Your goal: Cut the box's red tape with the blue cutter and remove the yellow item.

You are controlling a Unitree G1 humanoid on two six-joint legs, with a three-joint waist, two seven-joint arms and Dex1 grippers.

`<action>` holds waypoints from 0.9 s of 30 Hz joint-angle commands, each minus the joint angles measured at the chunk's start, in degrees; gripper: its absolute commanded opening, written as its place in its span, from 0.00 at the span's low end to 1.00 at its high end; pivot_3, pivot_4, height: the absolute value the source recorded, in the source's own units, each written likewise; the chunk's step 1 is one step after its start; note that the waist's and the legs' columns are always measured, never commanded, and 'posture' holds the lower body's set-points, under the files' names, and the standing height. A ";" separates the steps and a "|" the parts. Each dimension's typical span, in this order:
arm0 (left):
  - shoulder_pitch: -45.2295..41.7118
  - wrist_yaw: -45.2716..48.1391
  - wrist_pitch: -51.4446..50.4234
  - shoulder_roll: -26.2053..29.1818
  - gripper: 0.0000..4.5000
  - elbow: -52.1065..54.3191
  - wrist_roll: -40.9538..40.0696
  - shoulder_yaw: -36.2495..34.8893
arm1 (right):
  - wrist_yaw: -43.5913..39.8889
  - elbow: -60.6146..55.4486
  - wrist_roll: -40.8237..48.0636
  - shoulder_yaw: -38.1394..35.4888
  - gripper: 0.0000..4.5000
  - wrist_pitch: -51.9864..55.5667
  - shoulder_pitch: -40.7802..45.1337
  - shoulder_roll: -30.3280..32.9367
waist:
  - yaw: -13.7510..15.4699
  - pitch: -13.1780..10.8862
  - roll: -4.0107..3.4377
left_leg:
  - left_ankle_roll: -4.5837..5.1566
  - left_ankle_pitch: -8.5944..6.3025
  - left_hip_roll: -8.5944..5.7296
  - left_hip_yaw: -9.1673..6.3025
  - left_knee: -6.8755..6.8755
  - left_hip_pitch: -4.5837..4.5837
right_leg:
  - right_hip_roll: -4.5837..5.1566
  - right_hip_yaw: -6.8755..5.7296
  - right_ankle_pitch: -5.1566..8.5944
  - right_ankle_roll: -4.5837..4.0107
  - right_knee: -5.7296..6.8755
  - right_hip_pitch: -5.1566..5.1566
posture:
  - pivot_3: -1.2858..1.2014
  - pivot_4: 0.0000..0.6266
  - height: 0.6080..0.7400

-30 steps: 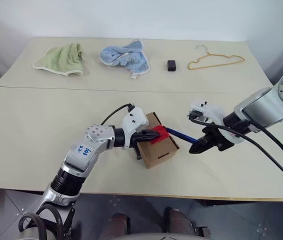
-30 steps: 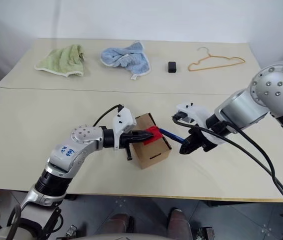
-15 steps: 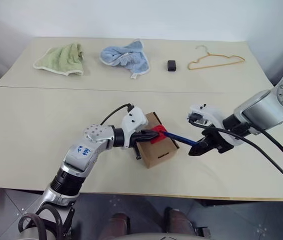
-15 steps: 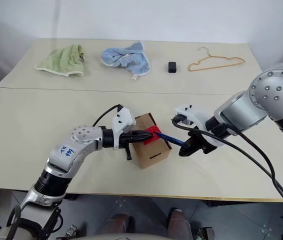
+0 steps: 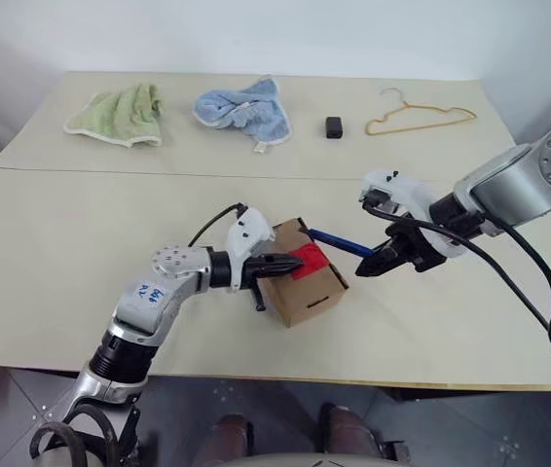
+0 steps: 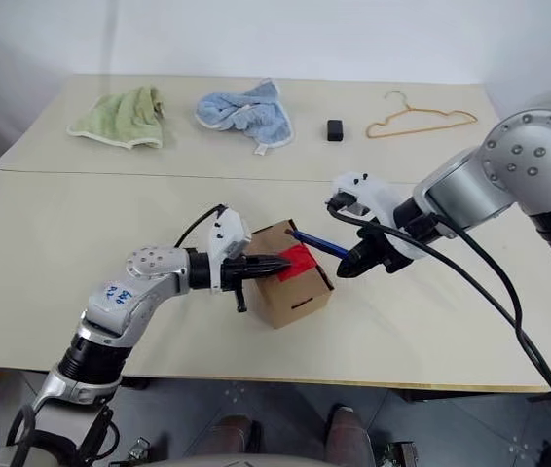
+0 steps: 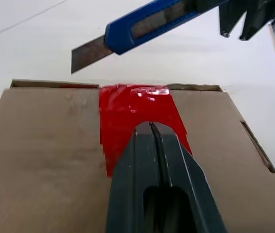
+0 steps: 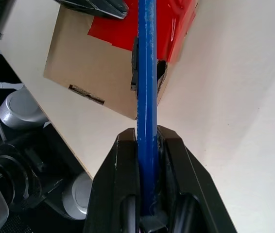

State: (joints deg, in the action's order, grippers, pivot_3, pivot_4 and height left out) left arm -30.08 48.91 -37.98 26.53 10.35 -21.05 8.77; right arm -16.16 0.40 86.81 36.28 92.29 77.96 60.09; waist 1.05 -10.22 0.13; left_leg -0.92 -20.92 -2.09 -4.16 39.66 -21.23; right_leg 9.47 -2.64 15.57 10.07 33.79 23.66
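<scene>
My right end effector [image 6: 351, 264] is clamped on the blue cutter [image 5: 341, 242], blade out and hanging just above the far edge of the box [image 5: 303, 283]. My left end effector [image 5: 283, 262], fingers together, presses on the red tape [image 7: 137, 114], pinning the box to the worktop [image 5: 61, 243]. Step: lifting the blade away (tape severed). Next: put the cutter down. Yellow item presumably inside.

The closed box [image 5: 303, 280] apparently hides its contents entirely.
</scene>
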 commanded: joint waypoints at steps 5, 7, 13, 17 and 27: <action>5.75 12.81 2.39 11.76 0.00 2.27 -6.03 -5.89 | -1.46 -3.59 -9.90 -10.81 0.04 -0.15 -6.59 -2.06 | 0.03 -0.02 -0.02 | 0.00 0.00 -0.02 0.01 -0.03 -0.08 | 0.00 0.01 0.00 -0.01 -0.01 0.07 | 0.52 0.24 1.00; 7.08 13.25 3.66 12.78 0.00 2.67 -4.49 -4.24 | -1.61 -4.14 -12.54 -13.62 0.04 -0.77 -9.07 -3.80 | 0.26 -0.04 -0.05 | 0.01 0.00 -0.03 0.01 -0.03 -0.08 | 0.00 0.01 0.00 -0.01 -0.01 0.06 | 0.52 0.24 1.00; 8.35 7.48 5.61 7.53 0.00 3.03 -1.50 -0.45 | -1.36 -6.11 -20.71 -19.68 0.04 -3.55 -15.79 -9.64 | 0.29 -0.07 0.00 | 0.03 -0.01 -0.06 -0.02 0.01 -0.11 | 0.02 -0.01 -0.05 -0.06 -0.02 0.03 | 0.52 0.24 1.00; 9.06 4.31 6.36 3.99 0.00 3.54 0.40 2.40 | -0.58 -6.84 -25.72 -23.03 0.04 -5.74 -19.67 -14.31 | 0.04 -0.07 0.00 | 0.00 0.00 -0.04 0.00 -0.01 -0.06 | 0.01 -0.02 -0.05 -0.06 0.03 0.04 | 0.52 0.24 1.00; 8.25 2.25 5.14 0.89 0.00 5.05 1.06 5.33 | -6.77 -8.79 -35.69 -24.89 0.04 -10.92 -24.01 -16.44 | 0.09 -0.07 0.00 | 0.00 0.01 -0.05 0.02 0.05 -0.04 | 0.01 -0.01 -0.05 -0.05 0.06 0.02 | 0.52 0.24 1.00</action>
State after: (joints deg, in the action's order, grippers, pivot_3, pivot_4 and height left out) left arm -21.15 51.25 -33.01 27.53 12.43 -19.70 14.26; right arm -20.46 -5.90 52.34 12.48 83.12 53.73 42.58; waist 1.13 -10.29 0.13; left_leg -0.92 -20.92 -2.14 -4.14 39.72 -21.27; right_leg 9.48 -2.65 15.52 10.02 33.85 23.68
